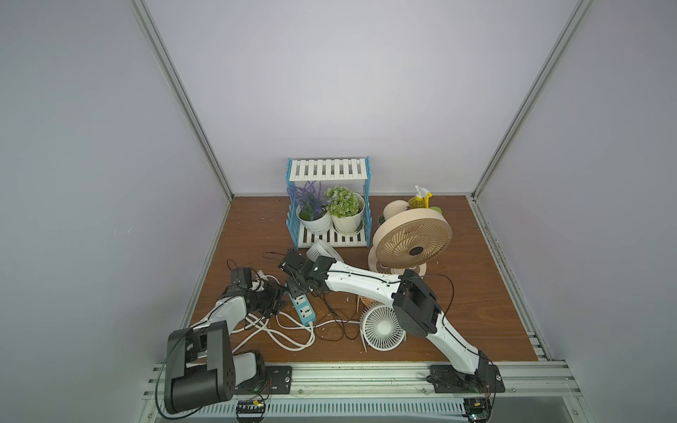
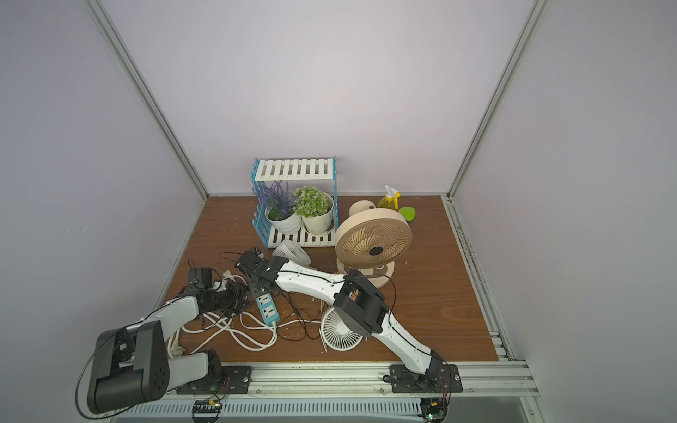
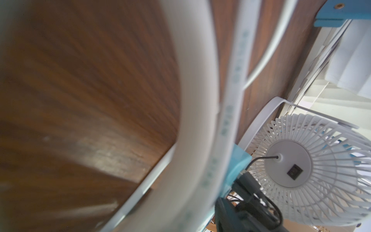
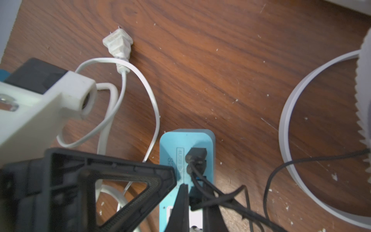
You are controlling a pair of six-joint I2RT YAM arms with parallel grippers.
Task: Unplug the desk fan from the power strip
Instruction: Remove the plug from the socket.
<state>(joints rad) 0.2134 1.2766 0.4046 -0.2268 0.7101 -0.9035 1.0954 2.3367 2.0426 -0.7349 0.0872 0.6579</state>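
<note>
Nothing is out yet: my right gripper (image 4: pixel 195 192) is clenched on a black USB plug (image 4: pixel 195 199) that looks seated in the power strip (image 1: pixel 302 307), which lies left of the middle of the table (image 1: pixel 458 293) near its front edge; whether my left gripper (image 1: pixel 275 302) grips anything I cannot tell; the pull remains.

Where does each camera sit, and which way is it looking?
Both top views: high behind the bases, looking down at the table; left arm and right arm show.
Left wrist: low over the table, facing white cord and white fan; own arm unseen.
Right wrist: above the power strip; right gripper shows.
Shared: power strip, in all.
</note>
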